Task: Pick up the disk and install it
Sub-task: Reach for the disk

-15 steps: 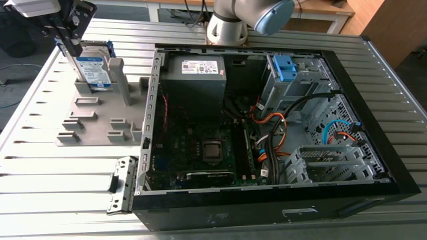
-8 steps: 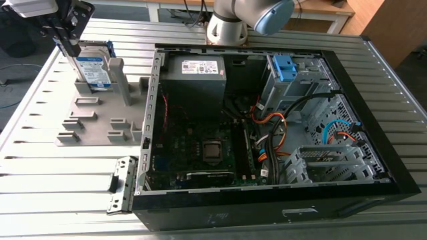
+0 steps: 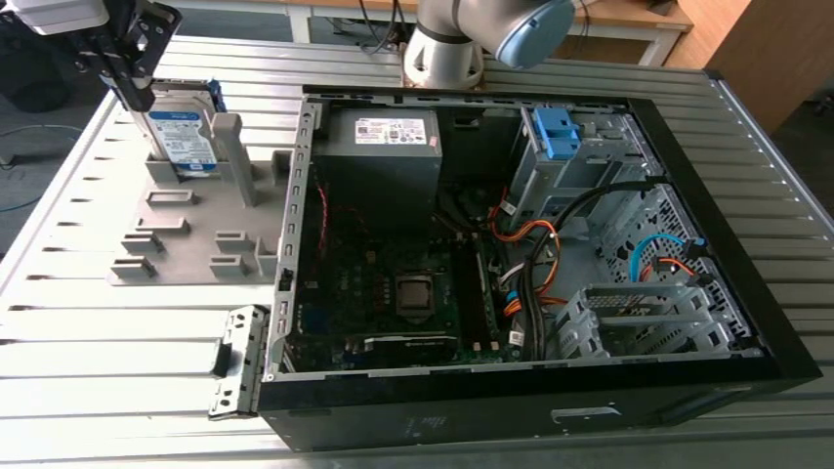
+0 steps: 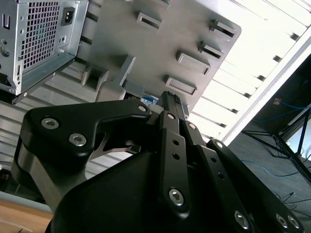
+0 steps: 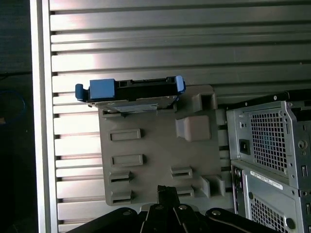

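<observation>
Bright, sharp; strong glare on slatted table [image 3: 117, 332]; computer case [image 3: 391, 425] interior shadowed.

The gripper [image 3: 136, 95] runs off the exterior view's top edge, hanging right at the disk [image 3: 180, 129], whose bottom edge is sunk out of sight in the grey holder [image 3: 183, 244]. In the second wrist view the gripper's black body covers the disk bar a sliver of label [image 4: 149, 99], and the computer case [image 5: 272, 160] is clipped by the first wrist view's edge

slatted metal table [image 3: 117, 332] | dark floor [image 4: 272, 145] | blue cable [image 4: 293, 105] | wooden cabinet [image 3: 763, 49]
</observation>
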Controlling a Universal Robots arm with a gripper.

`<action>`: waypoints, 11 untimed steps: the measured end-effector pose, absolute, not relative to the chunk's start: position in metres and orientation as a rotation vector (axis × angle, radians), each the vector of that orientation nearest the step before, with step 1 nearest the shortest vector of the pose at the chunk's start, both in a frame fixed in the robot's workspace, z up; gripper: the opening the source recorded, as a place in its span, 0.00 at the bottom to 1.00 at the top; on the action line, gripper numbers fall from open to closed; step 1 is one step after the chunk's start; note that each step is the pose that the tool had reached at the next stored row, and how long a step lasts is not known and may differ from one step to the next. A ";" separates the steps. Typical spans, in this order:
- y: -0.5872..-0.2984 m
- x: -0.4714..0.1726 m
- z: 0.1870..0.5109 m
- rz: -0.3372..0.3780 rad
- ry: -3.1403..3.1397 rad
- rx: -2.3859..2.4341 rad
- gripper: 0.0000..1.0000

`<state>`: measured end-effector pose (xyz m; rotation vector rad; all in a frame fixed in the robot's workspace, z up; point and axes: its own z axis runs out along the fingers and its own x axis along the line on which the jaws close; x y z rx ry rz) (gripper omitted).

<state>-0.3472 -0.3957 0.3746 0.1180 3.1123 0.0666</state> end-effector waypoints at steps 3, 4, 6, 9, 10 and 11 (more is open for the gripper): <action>-0.396 -0.348 0.374 0.067 3.112 0.118 0.11; -0.396 -0.349 0.374 0.067 3.112 0.118 0.11; -0.396 -0.349 0.374 0.067 3.112 0.118 0.11; -0.396 -0.350 0.374 0.067 3.112 0.118 0.11; -0.396 -0.351 0.374 0.067 3.112 0.118 0.11; -0.396 -0.351 0.374 0.067 3.112 0.118 0.11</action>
